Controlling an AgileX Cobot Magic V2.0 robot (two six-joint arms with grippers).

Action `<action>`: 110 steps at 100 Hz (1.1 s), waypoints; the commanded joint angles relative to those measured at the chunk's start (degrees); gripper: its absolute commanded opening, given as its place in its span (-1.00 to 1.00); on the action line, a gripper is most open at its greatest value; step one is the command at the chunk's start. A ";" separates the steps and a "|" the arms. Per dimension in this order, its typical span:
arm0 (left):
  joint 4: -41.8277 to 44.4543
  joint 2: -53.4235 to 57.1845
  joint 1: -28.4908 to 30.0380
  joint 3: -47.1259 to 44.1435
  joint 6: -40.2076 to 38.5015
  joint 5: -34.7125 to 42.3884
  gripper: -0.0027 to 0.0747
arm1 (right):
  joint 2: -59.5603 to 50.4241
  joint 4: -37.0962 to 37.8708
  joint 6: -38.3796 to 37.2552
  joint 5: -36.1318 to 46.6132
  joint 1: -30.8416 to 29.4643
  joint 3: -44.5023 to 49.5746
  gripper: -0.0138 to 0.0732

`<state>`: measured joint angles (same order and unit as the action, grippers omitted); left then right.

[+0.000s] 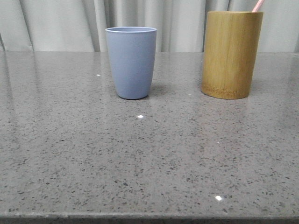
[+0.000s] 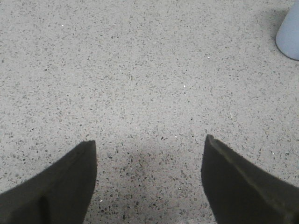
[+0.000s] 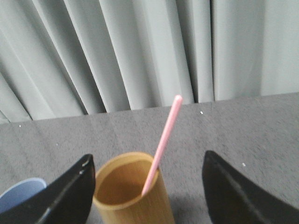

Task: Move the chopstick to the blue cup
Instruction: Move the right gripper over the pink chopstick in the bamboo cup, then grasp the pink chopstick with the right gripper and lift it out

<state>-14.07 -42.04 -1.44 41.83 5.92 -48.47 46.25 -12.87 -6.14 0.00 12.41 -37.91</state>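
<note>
The blue cup (image 1: 131,61) stands upright on the grey table, left of a bamboo holder (image 1: 231,54). One pale pink chopstick (image 3: 162,144) leans in the holder (image 3: 131,191); only its tip (image 1: 258,5) shows in the front view. My right gripper (image 3: 147,161) hangs open above and in front of the holder, with the holder's rim and the chopstick between its fingers, touching neither. The blue cup's rim (image 3: 18,193) peeks out beside one finger. My left gripper (image 2: 149,142) is open over bare table, with the blue cup's base (image 2: 289,35) at the frame's edge. Neither gripper shows in the front view.
The speckled grey stone table (image 1: 149,154) runs back to a pale curtain (image 1: 65,23). Its front edge (image 1: 149,217) lies at the bottom of the front view. Nothing else stands on it.
</note>
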 commanded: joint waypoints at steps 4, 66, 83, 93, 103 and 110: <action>-0.97 0.13 0.16 1.45 -0.12 3.54 0.27 | 5.41 -0.27 0.73 12.45 0.57 -1.58 0.46; -0.97 0.13 0.16 1.45 -0.12 3.59 0.27 | 22.62 -0.27 -4.05 24.35 0.64 -8.28 0.46; -0.97 0.13 0.16 1.45 -0.12 3.59 0.27 | 24.98 -0.27 -5.76 23.92 0.71 -10.51 0.46; -0.97 0.13 0.16 1.45 -0.12 3.59 0.27 | 25.10 -0.27 -5.76 23.71 0.82 -10.76 0.41; -0.97 0.13 0.16 1.45 -0.12 3.59 0.27 | 25.10 -0.21 -5.76 23.71 0.82 -10.82 0.28; -0.97 0.13 0.16 1.45 -0.12 3.59 0.27 | 25.10 -0.21 -5.76 23.65 0.82 -10.82 0.21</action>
<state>-14.07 -42.04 -1.44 41.83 5.92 -48.47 72.75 -13.32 -11.82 19.48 13.06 -46.48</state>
